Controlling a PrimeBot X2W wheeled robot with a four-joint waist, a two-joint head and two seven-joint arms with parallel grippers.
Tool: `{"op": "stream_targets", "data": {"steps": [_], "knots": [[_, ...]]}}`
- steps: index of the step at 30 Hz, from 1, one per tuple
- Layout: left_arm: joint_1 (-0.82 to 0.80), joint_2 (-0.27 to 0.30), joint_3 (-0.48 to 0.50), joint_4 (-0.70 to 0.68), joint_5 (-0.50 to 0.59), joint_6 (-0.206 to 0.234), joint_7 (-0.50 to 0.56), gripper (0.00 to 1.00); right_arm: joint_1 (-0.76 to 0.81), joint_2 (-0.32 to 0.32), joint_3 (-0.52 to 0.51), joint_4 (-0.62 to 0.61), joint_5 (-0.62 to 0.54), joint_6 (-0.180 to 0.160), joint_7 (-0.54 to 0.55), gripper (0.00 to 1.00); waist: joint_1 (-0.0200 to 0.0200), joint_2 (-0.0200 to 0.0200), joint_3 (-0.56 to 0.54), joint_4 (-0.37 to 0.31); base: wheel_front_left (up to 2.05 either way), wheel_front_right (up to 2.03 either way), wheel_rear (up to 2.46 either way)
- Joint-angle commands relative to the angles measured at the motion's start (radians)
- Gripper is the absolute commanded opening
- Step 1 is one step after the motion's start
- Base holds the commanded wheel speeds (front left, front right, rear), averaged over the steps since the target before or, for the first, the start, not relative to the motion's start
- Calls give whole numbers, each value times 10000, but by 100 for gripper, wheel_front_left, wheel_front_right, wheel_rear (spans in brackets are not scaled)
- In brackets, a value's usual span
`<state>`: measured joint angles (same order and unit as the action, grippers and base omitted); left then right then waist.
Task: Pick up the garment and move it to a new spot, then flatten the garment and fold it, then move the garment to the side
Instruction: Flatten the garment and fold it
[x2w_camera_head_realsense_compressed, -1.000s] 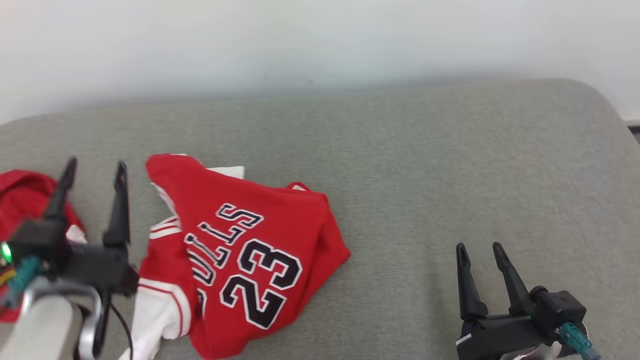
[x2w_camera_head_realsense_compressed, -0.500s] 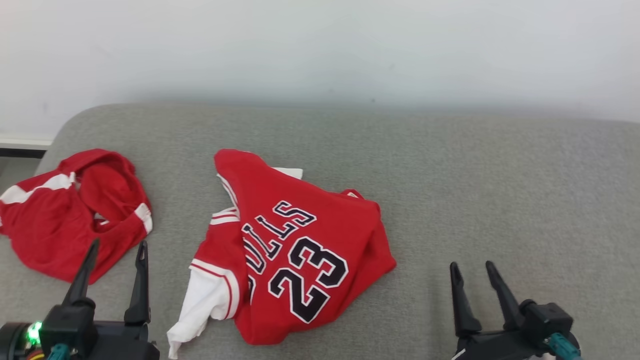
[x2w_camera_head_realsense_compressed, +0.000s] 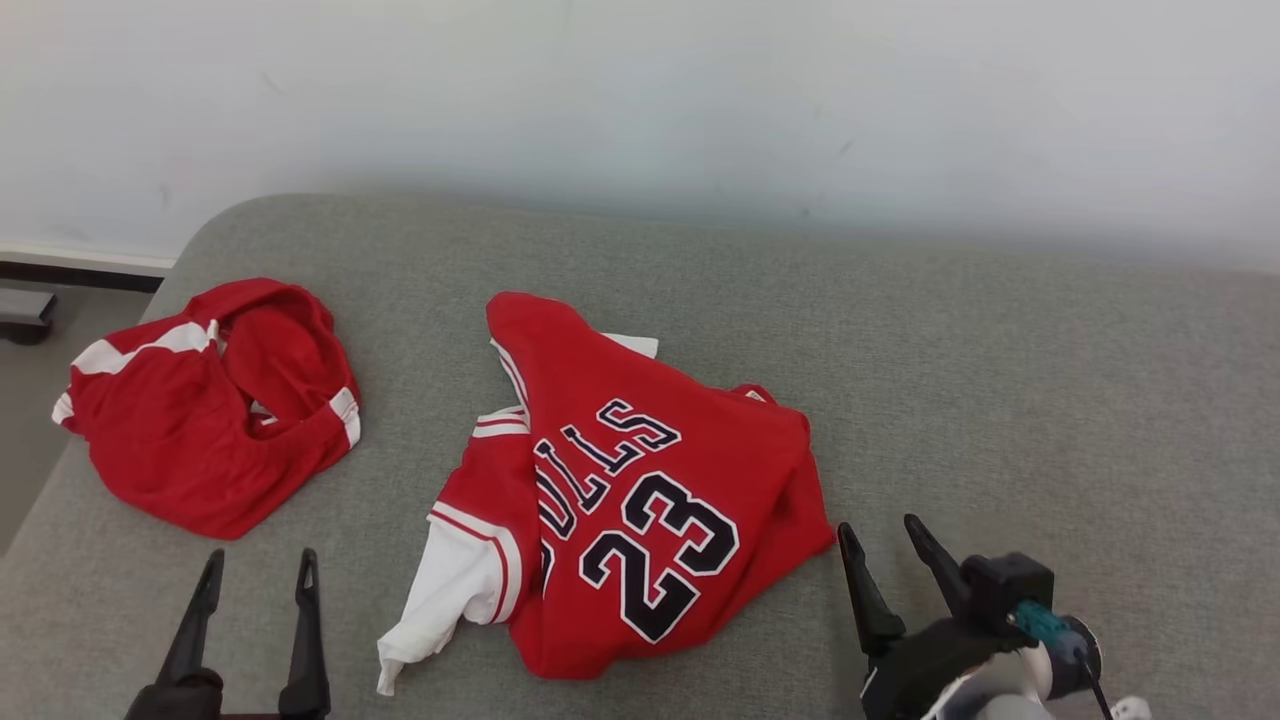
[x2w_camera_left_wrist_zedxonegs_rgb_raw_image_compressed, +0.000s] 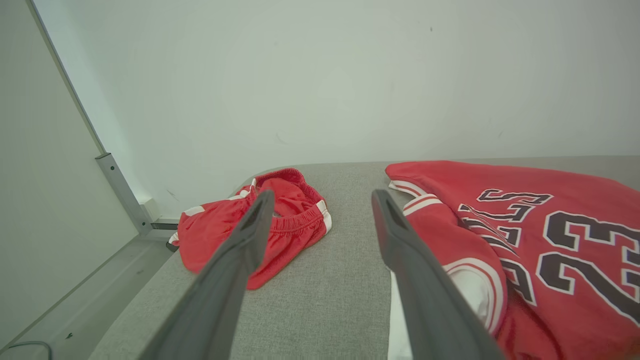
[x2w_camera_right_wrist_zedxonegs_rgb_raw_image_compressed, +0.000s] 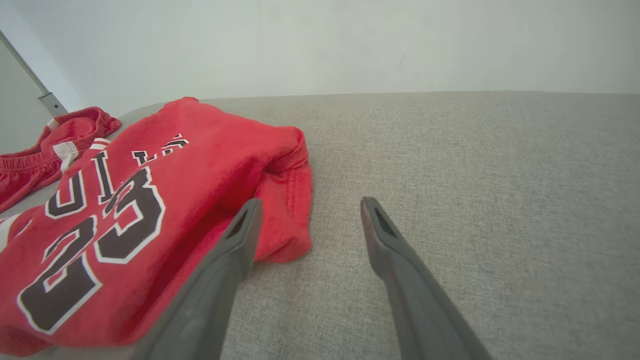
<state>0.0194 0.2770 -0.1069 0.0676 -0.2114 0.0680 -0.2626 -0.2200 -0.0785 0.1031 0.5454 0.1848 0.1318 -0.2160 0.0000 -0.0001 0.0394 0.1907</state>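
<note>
Left hand (x2w_camera_head_realsense_compressed: 260, 558), right hand (x2w_camera_head_realsense_compressed: 879, 527) gape empty; 1 jersey (x2w_camera_head_realsense_compressed: 640, 480), 1 shorts (x2w_camera_head_realsense_compressed: 200, 440).

Head looks down; low wrist views share jersey (x2w_camera_head_realsense_compressed: 750, 450).

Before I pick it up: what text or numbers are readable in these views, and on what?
"ULLS": black letters with white edging on the red jersey; the start of the word is lost in a fold.
"23": large black digits on the jersey, beside the letters.
Shorts: no text visible.
</note>
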Motion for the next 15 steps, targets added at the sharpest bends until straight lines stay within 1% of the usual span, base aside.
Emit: {"op": "stream_targets", "data": {"steps": [1,6,13,14,15], "knots": [[121,-106,45,14,138,-64,-32,100,-194,-44,68,139,97,-23,23,100,0,1,43,99,0,0,0],[12,-498,191,107,309,-362,-32,100,-1101,-213,277,1327,242,-23,122,100,0,1,138,391,0,0,0],[-212,-959,362,354,642,-788,-32,100,-2020,-118,725,3348,631,-23,772,100,0,1,227,691,0,0,0],[-233,-1008,412,403,666,-843,-32,100,-2105,-96,810,3545,743,-23,781,79,0,1,224,701,0,0,0],[-237,-1050,470,444,700,-871,-32,100,-2194,-96,889,3716,817,-23,714,16,0,1,216,701,0,0,0]]}}
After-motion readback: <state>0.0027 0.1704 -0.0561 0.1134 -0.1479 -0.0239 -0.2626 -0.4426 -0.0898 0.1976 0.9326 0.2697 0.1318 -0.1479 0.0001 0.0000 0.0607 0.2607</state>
